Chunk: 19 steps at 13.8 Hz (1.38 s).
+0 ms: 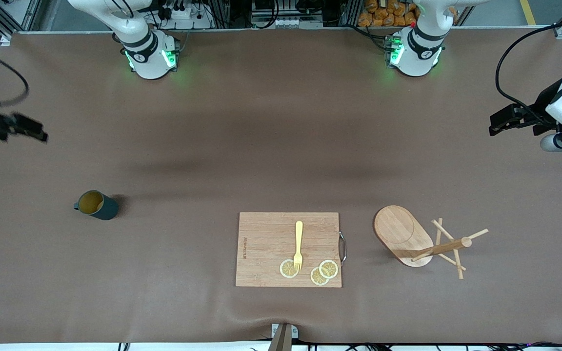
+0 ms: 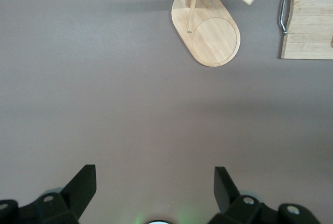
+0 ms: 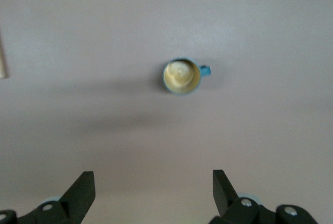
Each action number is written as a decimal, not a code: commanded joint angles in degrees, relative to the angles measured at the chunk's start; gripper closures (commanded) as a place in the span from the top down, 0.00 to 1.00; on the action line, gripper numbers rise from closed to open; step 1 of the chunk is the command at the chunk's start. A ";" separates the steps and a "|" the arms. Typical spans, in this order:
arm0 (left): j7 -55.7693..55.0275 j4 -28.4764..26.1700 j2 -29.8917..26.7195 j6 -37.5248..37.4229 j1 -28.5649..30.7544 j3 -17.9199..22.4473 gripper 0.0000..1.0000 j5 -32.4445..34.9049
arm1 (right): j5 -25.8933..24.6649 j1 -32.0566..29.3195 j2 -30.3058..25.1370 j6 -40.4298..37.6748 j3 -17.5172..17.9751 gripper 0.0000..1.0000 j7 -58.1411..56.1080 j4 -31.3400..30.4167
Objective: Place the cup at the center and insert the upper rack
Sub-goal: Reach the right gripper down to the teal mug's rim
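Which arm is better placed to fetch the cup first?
Right. The cup stands at the right arm's end of the table, facing the open right gripper. The left gripper, open, faces the upper rack.

No text, label or number can be read

My arms are glossy white with black joint bands and green lights glowing at both bases. My left gripper (image 1: 498, 124) and right gripper (image 1: 37, 134) are black, trailing black cables.
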 commanded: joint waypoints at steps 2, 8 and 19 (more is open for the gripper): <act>0.03 0.83 0.19 -0.08 -0.05 -0.16 1.00 0.50 | 0.09 0.74 12.14 9.96 -0.09 1.00 0.28 1.22; 0.03 0.92 0.19 0.01 -0.22 -0.16 1.00 0.58 | 1.13 0.74 21.91 15.07 0.26 0.91 0.19 1.31; 0.03 0.75 0.28 0.01 -0.92 -0.25 1.00 0.58 | 7.82 -1.11 26.48 19.20 0.09 0.91 -8.77 -1.42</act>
